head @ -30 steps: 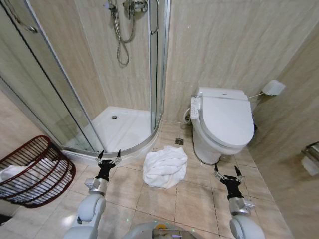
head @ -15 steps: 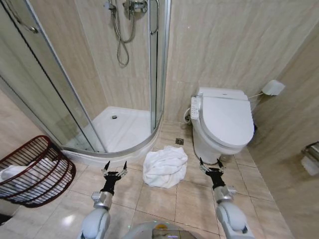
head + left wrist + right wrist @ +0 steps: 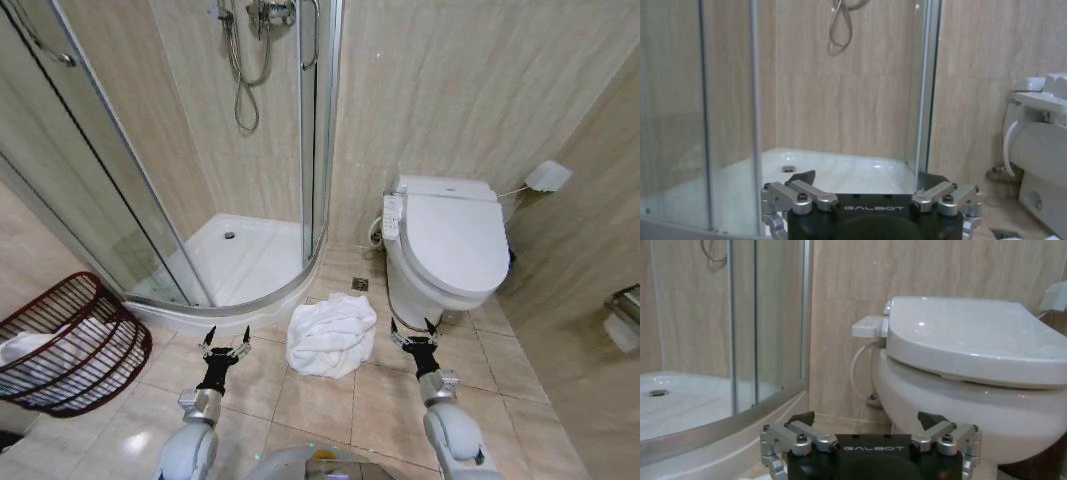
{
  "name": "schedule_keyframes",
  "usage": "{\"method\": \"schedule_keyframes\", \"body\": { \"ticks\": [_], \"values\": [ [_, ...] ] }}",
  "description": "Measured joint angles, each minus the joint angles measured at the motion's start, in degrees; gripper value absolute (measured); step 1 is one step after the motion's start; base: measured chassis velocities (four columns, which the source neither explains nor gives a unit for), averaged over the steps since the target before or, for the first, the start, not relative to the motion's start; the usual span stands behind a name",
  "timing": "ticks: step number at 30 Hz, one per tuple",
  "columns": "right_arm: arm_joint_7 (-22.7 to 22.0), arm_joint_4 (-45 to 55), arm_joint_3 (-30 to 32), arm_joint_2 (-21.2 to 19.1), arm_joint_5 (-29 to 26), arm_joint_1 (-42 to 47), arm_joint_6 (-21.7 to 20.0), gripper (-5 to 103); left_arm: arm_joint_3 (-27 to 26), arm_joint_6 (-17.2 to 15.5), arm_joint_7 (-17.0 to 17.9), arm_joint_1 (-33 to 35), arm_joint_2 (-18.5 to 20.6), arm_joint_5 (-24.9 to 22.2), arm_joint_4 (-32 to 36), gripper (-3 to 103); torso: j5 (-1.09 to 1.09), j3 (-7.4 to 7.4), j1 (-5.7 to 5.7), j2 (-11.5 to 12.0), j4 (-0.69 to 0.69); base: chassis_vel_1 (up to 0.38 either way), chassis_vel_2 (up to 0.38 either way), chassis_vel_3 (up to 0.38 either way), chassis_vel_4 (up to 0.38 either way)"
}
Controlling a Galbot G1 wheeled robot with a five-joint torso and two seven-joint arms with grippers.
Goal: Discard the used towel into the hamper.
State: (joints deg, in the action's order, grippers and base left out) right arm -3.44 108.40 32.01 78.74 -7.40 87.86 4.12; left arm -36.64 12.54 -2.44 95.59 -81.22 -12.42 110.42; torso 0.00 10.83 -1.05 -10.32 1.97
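Used towel [image 3: 332, 335]: white, crumpled heap on floor tiles, lower centre of head frame, betw. shower base [image 3: 240, 262] and toilet [image 3: 450, 245]. No clear long axis; roughly round lump, abt as tall as wide in frame.

Left end effector [image 3: 224, 349]: lower left of centre, fingers spread wide, empty. Towel lies to its right, near, not touching.

Right end effector [image 3: 414, 338]: lower right of centre, also wide, empty, just in front of toilet base. Towel lies to its left. Both abt equally near; right maybe a touch closer, hard to call.

Hamper [image 3: 70, 345]: far left edge, dark woven slats, tilted, white cloth already inside. Well apart from towel, on left arm's side.

Hidden/unclear: towel folds, no obvious grab edge. Hamper cut off at frame edge. Wrist views look over the end effectors at shower glass and toilet.
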Motion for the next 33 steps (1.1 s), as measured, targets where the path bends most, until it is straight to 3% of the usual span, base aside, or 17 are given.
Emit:
{"method": "schedule_keyframes", "body": {
  "ticks": [13,33],
  "values": [
    [-0.15,-0.56,0.14,-0.30,-0.81,0.48,0.21,100,0.96,-1.59,1.08,-1.39,-0.41,1.03,-0.09,100,0.00,0.02,-0.03,0.01,0.00,-0.112,0.099,0.098,-0.102],
    [0.64,-1.27,-0.56,-0.84,-1.41,-0.01,-1.23,100,0.76,-2.55,3.30,-1.35,-0.99,2.89,-0.80,100,0.00,0.01,-0.01,0.00,0.00,0.039,0.031,0.032,0.039]
  ]
}}
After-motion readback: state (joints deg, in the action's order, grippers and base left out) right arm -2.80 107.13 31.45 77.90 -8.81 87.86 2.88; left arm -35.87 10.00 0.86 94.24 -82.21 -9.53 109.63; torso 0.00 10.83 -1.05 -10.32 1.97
